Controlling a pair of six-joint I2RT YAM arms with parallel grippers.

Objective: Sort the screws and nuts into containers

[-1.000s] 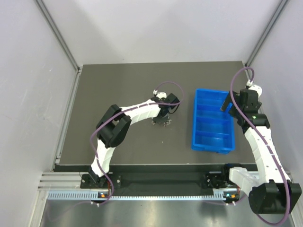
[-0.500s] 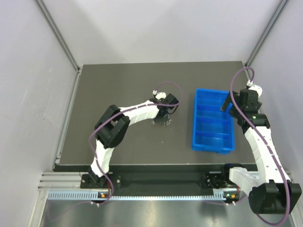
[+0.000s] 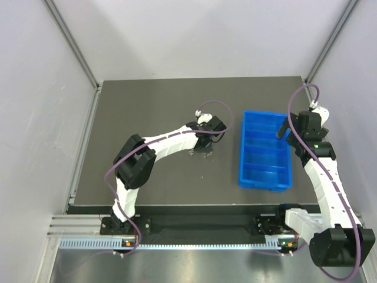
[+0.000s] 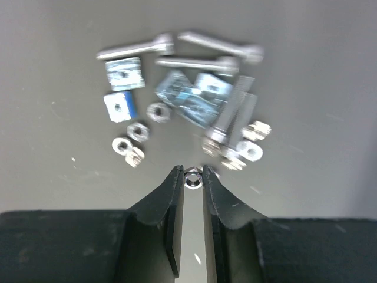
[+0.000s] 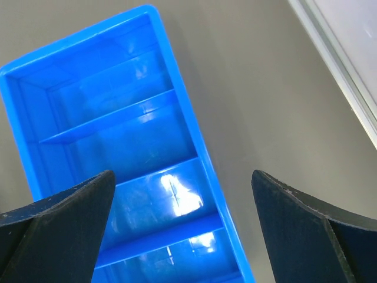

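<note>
A pile of silvery screws (image 4: 197,62) and nuts (image 4: 139,131) lies on the dark table, seen blurred in the left wrist view and as a small cluster (image 3: 200,153) from above. My left gripper (image 4: 191,170) is shut on one small nut (image 4: 192,178), pinched at its fingertips just above the table, on the near side of the pile. From above, the left gripper (image 3: 204,143) sits over the pile. The blue containers tray (image 3: 265,151) lies to the right. My right gripper (image 5: 181,174) hangs open over the tray's right wall (image 5: 194,138); the compartments in view show nothing inside.
Several square block-shaped nuts (image 4: 123,73) with bluish faces lie among the pile. A metal frame rail (image 5: 339,65) runs along the table's right edge beside the tray. Grey walls enclose the table (image 3: 147,106) on three sides.
The left jaws have narrowed onto the nut, and the left wrist has shifted slightly away from the pile. The right arm has barely moved.
</note>
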